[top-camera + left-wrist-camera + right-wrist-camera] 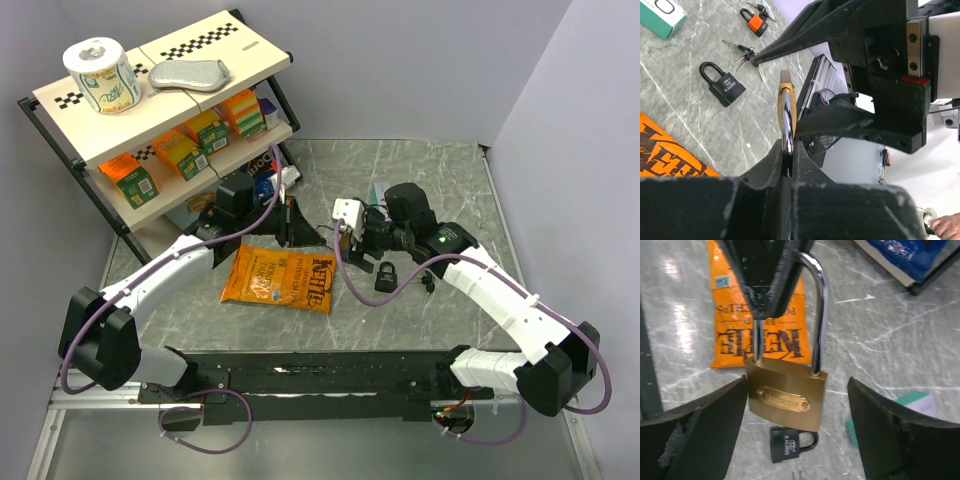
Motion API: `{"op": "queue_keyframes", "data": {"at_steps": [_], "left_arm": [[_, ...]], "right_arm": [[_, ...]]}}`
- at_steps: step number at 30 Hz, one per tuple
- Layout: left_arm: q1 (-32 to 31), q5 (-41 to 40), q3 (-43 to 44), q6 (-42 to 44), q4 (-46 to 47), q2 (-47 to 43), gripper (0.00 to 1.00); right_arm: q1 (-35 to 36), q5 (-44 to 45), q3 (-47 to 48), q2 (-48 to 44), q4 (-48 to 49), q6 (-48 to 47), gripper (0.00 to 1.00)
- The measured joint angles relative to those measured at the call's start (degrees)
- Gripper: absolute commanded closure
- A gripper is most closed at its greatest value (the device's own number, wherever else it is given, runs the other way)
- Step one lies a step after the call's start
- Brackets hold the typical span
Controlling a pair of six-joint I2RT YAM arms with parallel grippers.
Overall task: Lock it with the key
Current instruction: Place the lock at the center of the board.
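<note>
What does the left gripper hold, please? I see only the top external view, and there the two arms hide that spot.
Observer: The right wrist view shows it. The left gripper is shut on the steel shackle of a brass padlock, which sticks out ahead of its fingertips, towards the right gripper.
Operator: Thank you. Does the right gripper have a key in it?
Observer: No. The right gripper is open and holds nothing. One jaw stands on each side of the padlock's body, apart from it.
</note>
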Motion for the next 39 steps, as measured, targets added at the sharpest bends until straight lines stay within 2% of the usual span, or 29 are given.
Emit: {"op": "queue_keyframes", "data": {"at_steps": [2, 6, 8, 10, 11, 12, 13, 14, 16, 18, 21, 24, 29, 31, 34, 35, 38, 39], "left_arm": [[0.0, -0.3, -0.1, -0.1, 0.2, 0.0, 0.99], [0.1, -1.8, -0.3, -0.1, 0.9, 0.0, 0.99], [0.1, -2.1, -0.4, -0.1, 1.0, 0.0, 0.99], [0.1, -2.2, -0.4, -0.1, 1.2, 0.0, 0.99], [0.1, -2.2, -0.4, -0.1, 1.3, 0.0, 0.99], [0.1, -2.2, -0.4, -0.1, 1.4, 0.0, 0.99], [0.1, -2.2, -0.4, -0.1, 1.3, 0.0, 0.99], [0.1, -2.2, -0.4, -0.1, 1.3, 0.0, 0.99], [0.1, -2.1, -0.4, -0.3, 1.4, 0.0, 0.99], [0.1, -1.5, -0.5, -0.7, 1.4, 0.0, 0.99], [0.1, -0.8, -0.7, -1.3, 1.6, 0.0, 0.99], [0.1, -0.7, -0.7, -1.9, 1.8, 0.0, 0.99], [0.2, -0.7, -1.0, -2.3, 3.6, 0.0, 0.99], [0.3, -1.1, -1.1, -2.3, 4.3, 0.0, 0.93], [0.4, -1.2, -1.2, -2.3, 4.5, 0.0, 0.70], [0.5, -0.9, -1.3, -2.5, 4.6, 0.0, 0.59], [0.7, 0.0, -1.3, -2.9, 5.3, -0.2, 0.39], [0.9, 0.3, -1.3, -2.9, 5.3, -0.4, 0.35]], "right_arm": [[0.2, 1.2, -0.4, 0.0, 0.7, 0.2, 0.31], [0.8, 3.2, -1.2, 0.0, 1.9, 0.3, 0.39], [0.8, 3.5, -1.4, 0.0, 2.3, 0.5, 0.47], [0.9, 3.8, -1.4, 0.0, 2.5, 0.5, 0.51], [0.9, 3.8, -1.4, 0.0, 2.6, 0.6, 0.49], [0.9, 3.8, -1.4, 0.0, 2.6, 0.7, 0.41], [0.9, 3.9, -1.4, 0.0, 2.6, 0.7, 0.29], [0.9, 3.8, -1.4, 0.0, 2.6, 0.8, 0.10], [0.9, 4.0, -1.4, 0.0, 2.8, 1.1, 0.04], [0.9, 4.3, -1.4, 0.0, 3.2, 1.5, 0.04], [0.9, 4.2, -1.4, 0.0, 3.4, 1.7, 0.08], [0.9, 4.1, -1.4, 0.0, 3.4, 1.7, 0.16], [0.9, 4.2, -1.4, 0.0, 3.5, 1.6, 0.36], [1.0, 4.3, -1.4, 0.1, 3.5, 1.8, 0.43], [1.0, 4.3, -1.4, 0.2, 3.6, 2.0, 0.49], [1.0, 4.2, -1.4, 0.2, 3.5, 2.1, 0.50], [-0.4, 3.8, -1.4, 0.3, 2.7, 2.9, 0.55], [-1.5, 3.7, -1.4, 0.3, 2.3, 3.2, 0.56]]}}
